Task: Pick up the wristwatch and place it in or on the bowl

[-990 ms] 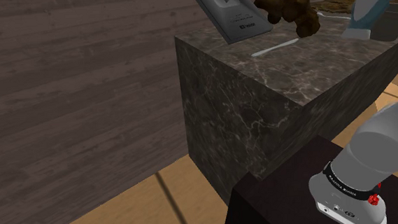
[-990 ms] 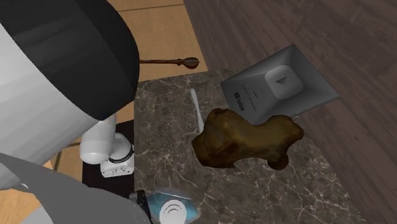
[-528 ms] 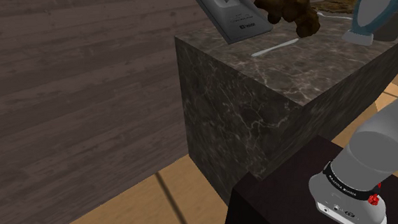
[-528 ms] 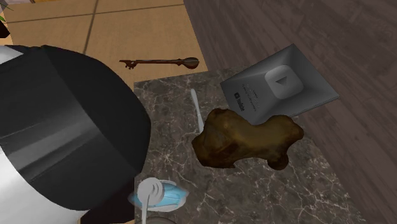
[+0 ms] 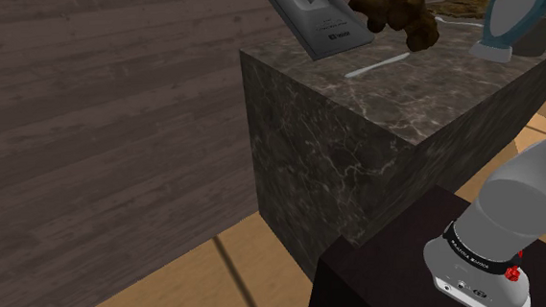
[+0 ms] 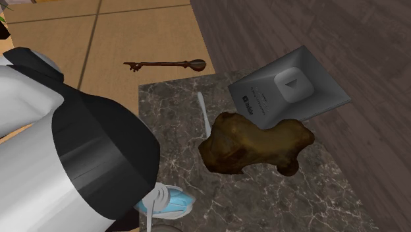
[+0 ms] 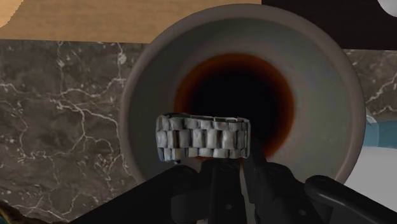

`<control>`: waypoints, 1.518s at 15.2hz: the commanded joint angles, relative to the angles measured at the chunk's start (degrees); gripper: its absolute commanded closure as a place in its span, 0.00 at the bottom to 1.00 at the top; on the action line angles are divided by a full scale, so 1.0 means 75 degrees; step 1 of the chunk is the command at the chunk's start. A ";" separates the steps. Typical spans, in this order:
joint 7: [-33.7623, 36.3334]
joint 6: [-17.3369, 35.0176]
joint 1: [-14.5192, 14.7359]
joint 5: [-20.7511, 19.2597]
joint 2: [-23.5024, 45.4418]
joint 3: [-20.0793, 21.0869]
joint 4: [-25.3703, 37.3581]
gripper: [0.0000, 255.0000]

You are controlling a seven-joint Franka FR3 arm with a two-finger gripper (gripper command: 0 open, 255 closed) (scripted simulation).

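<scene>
Two black fingers of gripper [image 7: 232,173] pinched on silver metal-link wristwatch [image 7: 202,137], clasped at the band's near edge. Long axis of band crosswise to the fingers, roughly level. Straight beyond it along the gripper's line: round grey bowl [image 7: 149,83] with dark brown-black hollow, centred just behind the band. Bowl resting on dark veined marble counter [image 5: 422,92], upper right of shoulder frame. White arm with dark joint [image 6: 79,165] across lower left of second exterior frame. Judgement: watch over bowl mouth; next calls for a short lowering, then release, with no sideways correction.
</scene>
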 commanded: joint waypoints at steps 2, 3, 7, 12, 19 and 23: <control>0.0042 0.0083 -0.0014 -0.0043 -0.0073 0.0033 -0.0139 1.00; 0.0041 0.0083 -0.0014 -0.0043 -0.0072 0.0033 -0.0139 1.00; 0.0040 0.0081 -0.0014 -0.0042 -0.0070 0.0031 -0.0136 1.00; 0.0040 0.0081 -0.0014 -0.0042 -0.0070 0.0031 -0.0136 0.00; -0.0417 -0.0915 0.0096 0.0437 0.0716 -0.0333 0.1481 0.00; -0.0417 -0.0915 0.0095 0.0437 0.0717 -0.0332 0.1481 0.00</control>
